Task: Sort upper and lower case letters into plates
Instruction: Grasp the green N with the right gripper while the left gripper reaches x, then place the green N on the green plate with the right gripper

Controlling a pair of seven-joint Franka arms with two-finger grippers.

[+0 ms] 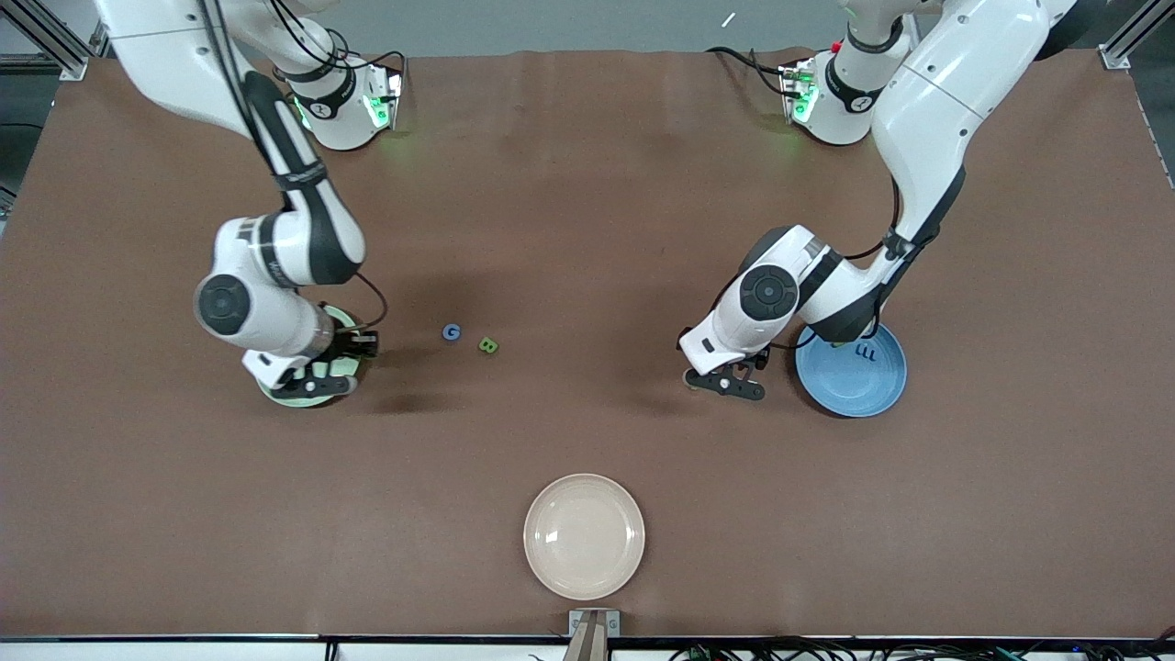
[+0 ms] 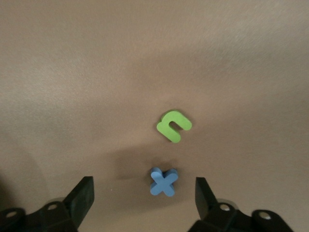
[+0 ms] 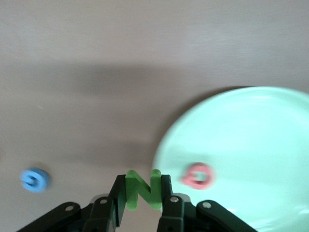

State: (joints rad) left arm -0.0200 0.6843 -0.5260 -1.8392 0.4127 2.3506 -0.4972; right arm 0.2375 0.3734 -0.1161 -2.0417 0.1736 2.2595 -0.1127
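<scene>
Where my right gripper [image 3: 144,203] hangs over the edge of the mint plate [image 3: 251,140], its fingers are pinched on a green N [image 3: 143,190], the letter standing upright between the pads. Just past the N, inside the plate, lies a red letter [image 3: 198,175], ring-shaped; I cannot read which it is. Off the plate, toward the middle of the table from this gripper, a blue G [image 1: 451,332] lies flat, and a green B [image 1: 488,345] sits just beside it, a touch nearer the front camera. My left gripper [image 2: 145,200] is low over bare table [image 1: 587,184] with its fingers spread wide, gripping nothing. Between those fingers, on the table, lies a blue x [image 2: 163,181]; a green n [image 2: 174,125] lies a little ahead of it, the two apart. The blue plate [image 1: 858,386] is just beside this gripper, toward the left arm's end of the table, partly under my forearm; dark blue letters [image 1: 865,351] lie in it, too small to read. A cream plate [image 1: 584,536] sits well apart from both grippers, nearest the front camera.
</scene>
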